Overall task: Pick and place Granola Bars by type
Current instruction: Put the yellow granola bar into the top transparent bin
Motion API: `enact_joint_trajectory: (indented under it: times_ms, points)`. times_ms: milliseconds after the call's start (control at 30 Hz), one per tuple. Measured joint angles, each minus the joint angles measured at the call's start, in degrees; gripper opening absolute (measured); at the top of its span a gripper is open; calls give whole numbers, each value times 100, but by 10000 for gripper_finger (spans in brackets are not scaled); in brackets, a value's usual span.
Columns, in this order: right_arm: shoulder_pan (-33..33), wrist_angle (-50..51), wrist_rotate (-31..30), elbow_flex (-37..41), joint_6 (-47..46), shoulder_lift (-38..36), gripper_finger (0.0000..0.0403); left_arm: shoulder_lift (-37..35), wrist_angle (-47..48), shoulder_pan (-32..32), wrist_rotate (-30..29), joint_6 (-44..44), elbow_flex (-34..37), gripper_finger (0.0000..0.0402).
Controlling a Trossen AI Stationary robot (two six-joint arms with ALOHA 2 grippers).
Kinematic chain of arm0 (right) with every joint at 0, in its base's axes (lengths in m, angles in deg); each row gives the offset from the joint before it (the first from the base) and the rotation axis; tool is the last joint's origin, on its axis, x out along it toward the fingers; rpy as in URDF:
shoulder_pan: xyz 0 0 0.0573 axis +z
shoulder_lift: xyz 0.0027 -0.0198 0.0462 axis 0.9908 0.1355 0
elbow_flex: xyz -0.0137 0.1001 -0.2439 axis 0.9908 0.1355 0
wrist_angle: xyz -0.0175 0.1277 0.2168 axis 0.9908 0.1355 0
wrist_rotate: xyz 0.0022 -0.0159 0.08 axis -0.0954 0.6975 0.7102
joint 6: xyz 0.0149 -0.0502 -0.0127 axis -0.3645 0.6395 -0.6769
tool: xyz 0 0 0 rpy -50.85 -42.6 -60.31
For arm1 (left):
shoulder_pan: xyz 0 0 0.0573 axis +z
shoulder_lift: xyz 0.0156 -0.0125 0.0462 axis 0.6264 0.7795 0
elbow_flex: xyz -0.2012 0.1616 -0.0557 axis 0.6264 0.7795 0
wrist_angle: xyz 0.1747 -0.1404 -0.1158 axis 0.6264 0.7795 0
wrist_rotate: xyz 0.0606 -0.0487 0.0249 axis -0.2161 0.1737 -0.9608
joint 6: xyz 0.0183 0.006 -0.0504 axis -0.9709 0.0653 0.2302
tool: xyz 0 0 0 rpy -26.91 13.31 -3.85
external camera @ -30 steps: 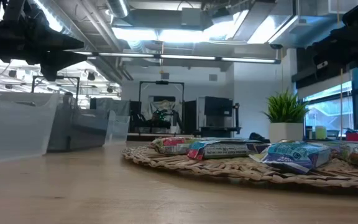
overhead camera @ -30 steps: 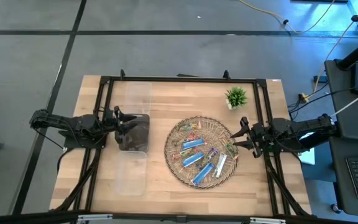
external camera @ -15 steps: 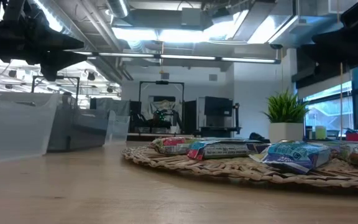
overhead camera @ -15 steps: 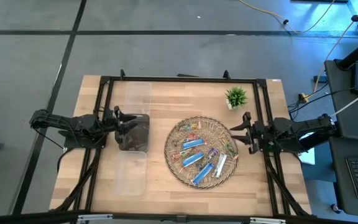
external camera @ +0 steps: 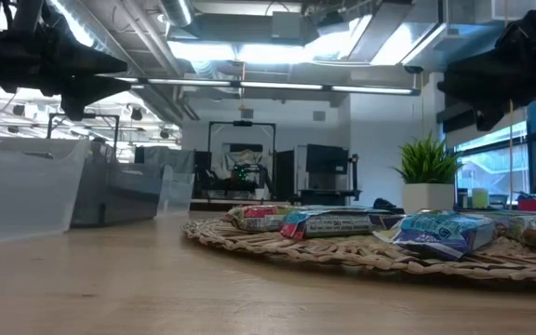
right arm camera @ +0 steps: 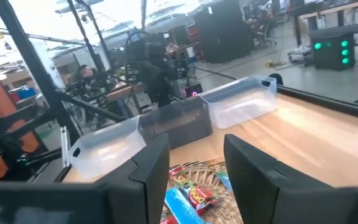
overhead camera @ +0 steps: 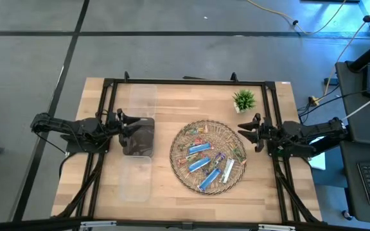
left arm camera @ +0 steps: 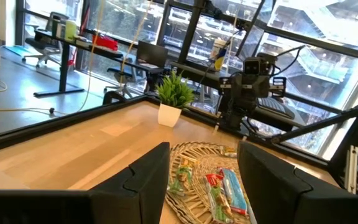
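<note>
Granola Bars lie heaped on a round wicker tray at mid-table. Right claw, open and empty, hovers at the tray's edge. Left claw, open and empty, hovers over a dark bin.

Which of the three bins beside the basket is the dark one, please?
The middle bin, under the left gripper; the bins on either side of it are clear.

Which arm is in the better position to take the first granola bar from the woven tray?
Likely the right. The right gripper hangs open at the woven tray's edge, near the granola bars. The left gripper is over the dark bin, farther away.
</note>
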Motion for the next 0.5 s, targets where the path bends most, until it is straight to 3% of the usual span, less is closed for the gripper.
enact_joint_trajectory:
  times_ms: [500]
  points:
    - [0,-19,-180,0,939,0,155,0,-11,0,-68,-105,0,182]
